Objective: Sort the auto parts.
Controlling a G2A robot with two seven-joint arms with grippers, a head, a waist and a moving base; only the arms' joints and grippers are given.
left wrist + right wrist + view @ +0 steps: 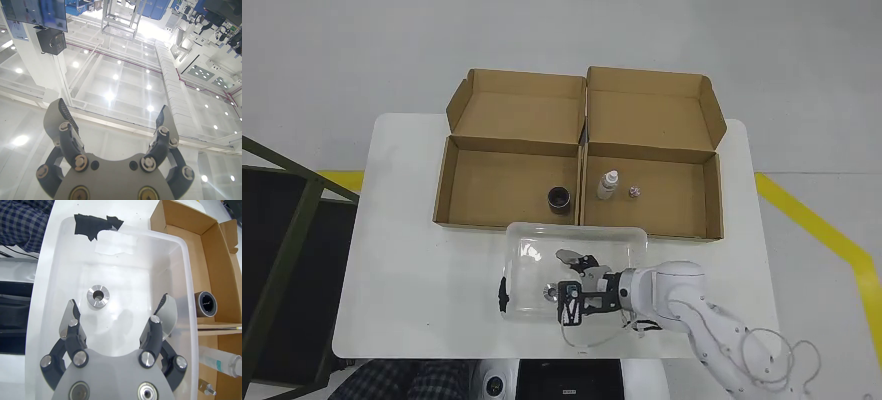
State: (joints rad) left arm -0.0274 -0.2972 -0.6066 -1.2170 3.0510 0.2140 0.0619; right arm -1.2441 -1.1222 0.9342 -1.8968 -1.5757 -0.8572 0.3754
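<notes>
Seen from above, with 12 o'clock at the far edge of the table (402, 250), the right arm comes in from about 4 o'clock. It bends at the wrist so that the right gripper (119, 303) points toward 9 o'clock, held above the clear bin (577, 229) at 6 o'clock. Its jaws are spread wide with nothing between them.

A metal ring (98, 296) lies flat on the bin floor with its bore facing up. It sits just beyond the fingertips toward 9 o'clock, nearer one finger than the other, and touches neither. A torn patch of black tape (94, 226) sticks to the bin wall at the 9 o'clock end.

Two open cardboard boxes stand side by side and touching at 12 o'clock, flaps raised on the far side. The left cardboard box (472, 215) holds a black bearing (560, 198) near its 5 o'clock corner. The right cardboard box (682, 200) holds a white tube (608, 184) and, just beside it toward 3 o'clock, a small metal fitting (635, 191). Both lie close to the wall the boxes share.

The left arm is turned upward, its wrist camera facing the ceiling. The left gripper (112, 107) is also spread wide and holds nothing.
</notes>
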